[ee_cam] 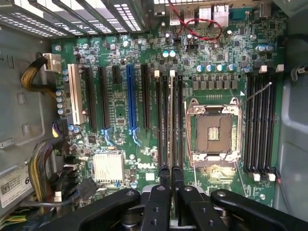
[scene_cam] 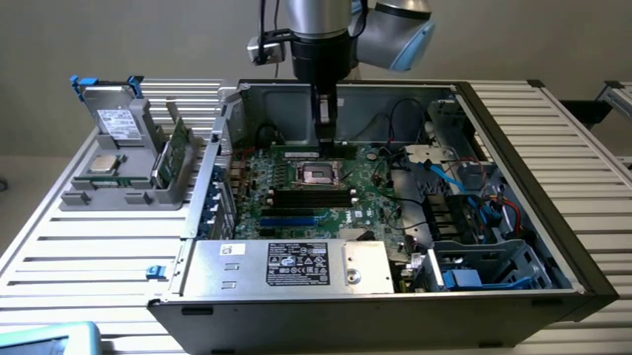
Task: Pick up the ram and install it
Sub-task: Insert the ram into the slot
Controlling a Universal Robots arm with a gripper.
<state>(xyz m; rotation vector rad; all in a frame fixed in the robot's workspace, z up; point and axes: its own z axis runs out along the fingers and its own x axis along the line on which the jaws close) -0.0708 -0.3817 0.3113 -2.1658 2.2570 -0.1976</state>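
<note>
A thin green board, not the ram, stands on edge in a grey holder (scene_cam: 118,198) on the exterior view's left, outside the computer case. My gripper (scene_cam: 326,139) hangs over the back of the motherboard (scene_cam: 296,214), holding the ram. In the wrist view, the gripper (ee_cam: 170,172) has its two dark fingertips (ee_cam: 163,174) close together, and I see the ram edge-on between them. Below them run the long memory slots (ee_cam: 166,120) beside the open processor socket (ee_cam: 214,132). The pale strip over the slots is the ram's edge.
The holder also carries a grey drive (scene_cam: 117,118) with a white label and a square silver processor (scene_cam: 103,164). The case walls (scene_cam: 513,148), cable bundles (scene_cam: 464,192), the power supply box (scene_cam: 296,266) and a drive cage (scene_cam: 493,266) crowd the motherboard.
</note>
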